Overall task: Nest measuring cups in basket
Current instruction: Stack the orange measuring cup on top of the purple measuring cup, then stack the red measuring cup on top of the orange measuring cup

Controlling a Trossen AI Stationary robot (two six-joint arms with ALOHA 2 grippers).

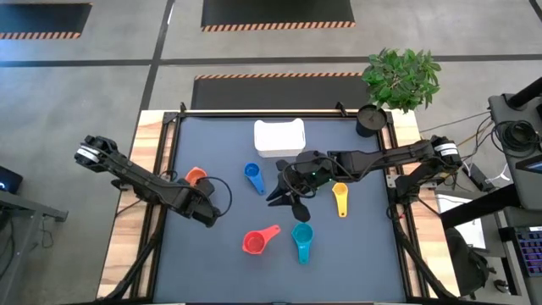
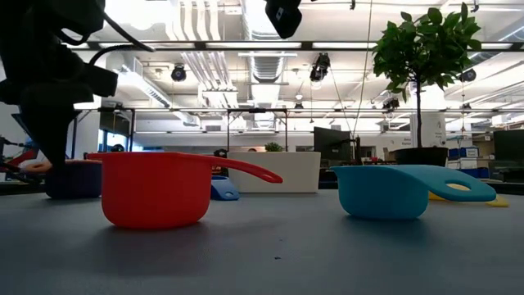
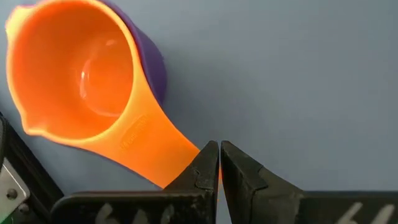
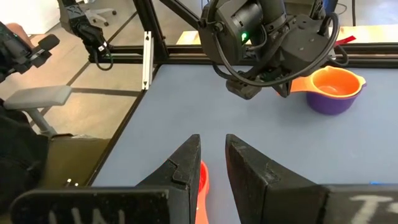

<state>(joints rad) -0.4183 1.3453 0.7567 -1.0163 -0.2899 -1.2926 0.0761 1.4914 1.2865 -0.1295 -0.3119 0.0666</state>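
Left claw [image 3: 217, 163] pinched shut on the flat handle of the orange cup [image 1: 196, 176], which sits nested in a purple cup [image 3: 155, 62] near the surface's left edge. Right claw [image 1: 284, 196] mid-surface, narrow, holding nothing you can see. Basket [image 1: 279, 138] by the far edge. Cups look light, stiff and slick, so grip handles flat. Blue [image 1: 253, 175], yellow [image 1: 340, 199], red [image 1: 258, 241] and teal [image 1: 302, 240] cups lie loosely spread; you have open room between them.

Dark table surface [image 1: 220, 263] framed by wooden edges. Black round pot [image 1: 369, 119] at the far right corner, holding a leafy plant [image 1: 403, 76]. Striped floor mats [image 1: 276, 12] beyond.
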